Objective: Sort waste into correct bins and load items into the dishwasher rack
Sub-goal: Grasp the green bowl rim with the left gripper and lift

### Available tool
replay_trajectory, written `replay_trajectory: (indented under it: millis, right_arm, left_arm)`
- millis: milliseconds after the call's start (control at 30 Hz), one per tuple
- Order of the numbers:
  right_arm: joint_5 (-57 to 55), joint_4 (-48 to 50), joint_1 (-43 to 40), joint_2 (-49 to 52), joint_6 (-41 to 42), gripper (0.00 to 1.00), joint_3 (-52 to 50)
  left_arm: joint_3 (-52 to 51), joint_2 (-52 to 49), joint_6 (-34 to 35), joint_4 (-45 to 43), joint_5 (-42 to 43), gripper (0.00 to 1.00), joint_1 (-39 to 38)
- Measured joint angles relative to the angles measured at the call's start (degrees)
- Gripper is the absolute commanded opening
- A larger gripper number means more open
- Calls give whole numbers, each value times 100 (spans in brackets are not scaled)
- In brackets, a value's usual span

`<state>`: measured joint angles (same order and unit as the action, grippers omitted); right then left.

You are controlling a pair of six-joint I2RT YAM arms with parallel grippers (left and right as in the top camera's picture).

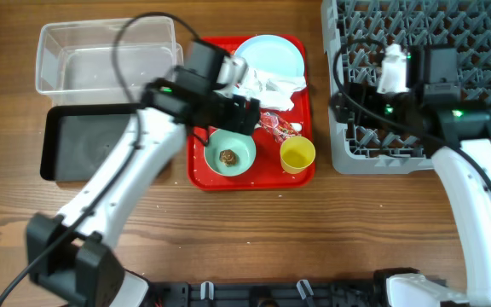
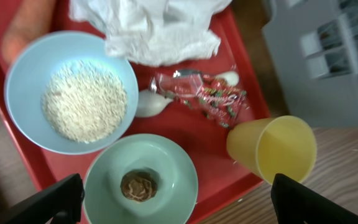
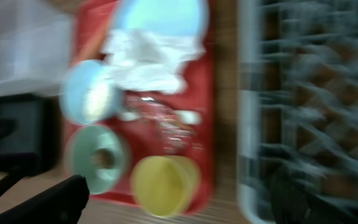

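- Overhead: red tray (image 1: 307, 115) between the bins and the grey rack (image 1: 356, 162); clear tub (image 1: 45, 60) far left, black tray (image 1: 92, 141) just beside it.
- Pale blue plate (image 1: 273, 51) partly under crumpled tissue (image 1: 273, 85); mint-green bowl (image 1: 245, 162) with a brown lump (image 1: 228, 157); yellow cup (image 1: 297, 154); wrapper (image 1: 273, 124) barely legible; tray's left part hidden by the left arm (image 1: 135, 162).
- Left wrist: left gripper (image 2: 176, 186) spread wide, grasping nothing, above the mint-green bowl; rice (image 2: 84, 99) in the light blue bowl (image 2: 23, 68); carrot (image 2: 30, 25) blurred, cut off at the top edge; white spoon (image 2: 149, 102) partly under the wrapper.
- Right wrist: heavily blurred; right gripper (image 3: 179, 186) parted and empty, only dark fingers (image 3: 48, 202) at the lower corners; rack pegs smeared.
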<state>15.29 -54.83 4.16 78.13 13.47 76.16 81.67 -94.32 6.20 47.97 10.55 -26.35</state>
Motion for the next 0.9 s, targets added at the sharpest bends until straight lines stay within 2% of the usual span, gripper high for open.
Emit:
replay_trajectory:
  millis: [133, 233, 400, 633, 900]
  right_arm:
    - [-1320, -304, -9, -485, -2, 96, 315]
    - [-1777, -304, -9, -739, -2, 96, 319]
    - [-1956, -304, -9, -743, -2, 96, 319]
    - [-1989, -304, -9, -686, -2, 97, 319]
    - [-1989, -304, -9, -595, -2, 97, 319]
  left_arm:
    - [0, -496, 590, 13, -997, 48, -627]
    - [0, -894, 1169, 59, -1290, 35, -625]
    - [0, -1191, 1674, 160, -1368, 30, -627]
    - [0, -1191, 1746, 439, -780, 28, -627]
    - [-308, -1191, 1005, 472, -330, 36, -767]
